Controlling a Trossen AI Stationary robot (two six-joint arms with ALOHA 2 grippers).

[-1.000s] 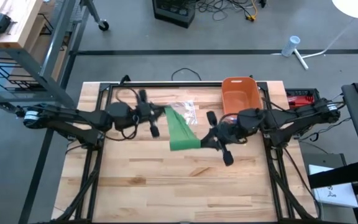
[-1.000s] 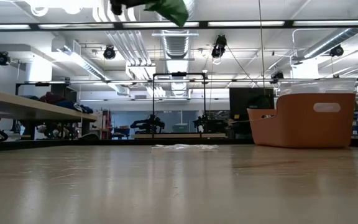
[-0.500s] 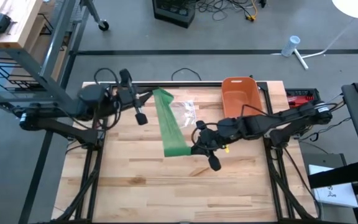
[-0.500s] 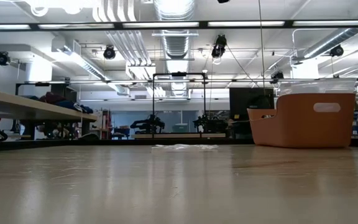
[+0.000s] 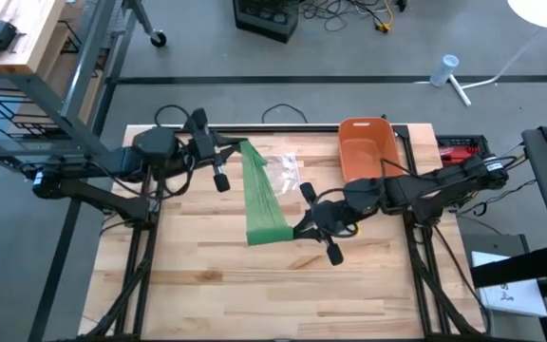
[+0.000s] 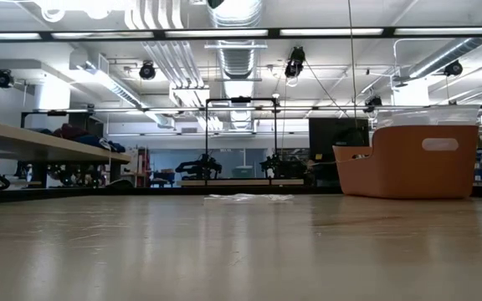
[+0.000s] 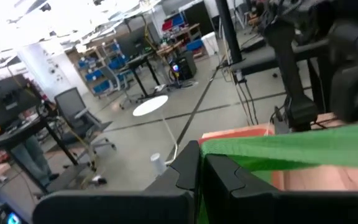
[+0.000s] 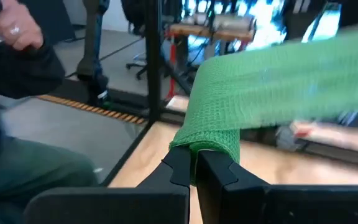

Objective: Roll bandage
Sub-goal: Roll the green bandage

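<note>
The green bandage (image 5: pixel 259 195) is a long flat strip of stretchy mesh cloth, held up in the air over the middle of the wooden table (image 5: pixel 207 285). The left gripper (image 5: pixel 228 154) pinches the far end, near the back edge of the table, and its fingers are squeezed tight on the cloth. The right gripper (image 5: pixel 304 226) pinches the near end, which looks wider, and its fingers are squeezed tight on it too. From above you can see the whole strip and both arms. The low view shows none of that, because the bandage and the grippers are up too high; it only shows the bare table top, the orange bin (image 6: pixel 408 159) and a small clear plastic bag (image 6: pixel 248 197) lying flat far back. The left wrist view shows the green cloth (image 7: pixel 291 152) running away from its closed fingers (image 7: pixel 188 171) past the orange bin. The right wrist view shows the little holes in the weave and how the cloth (image 8: pixel 272 81) bunches up where the fingers (image 8: pixel 182 163) bite it; a person's hand and dark sleeve show at the side of that picture. Half a second ago the strip lay almost the same way; now the left gripper has come a bit nearer to the middle and the right gripper has gone a little to the right. The bin is smooth plastic with rounded corners.
</note>
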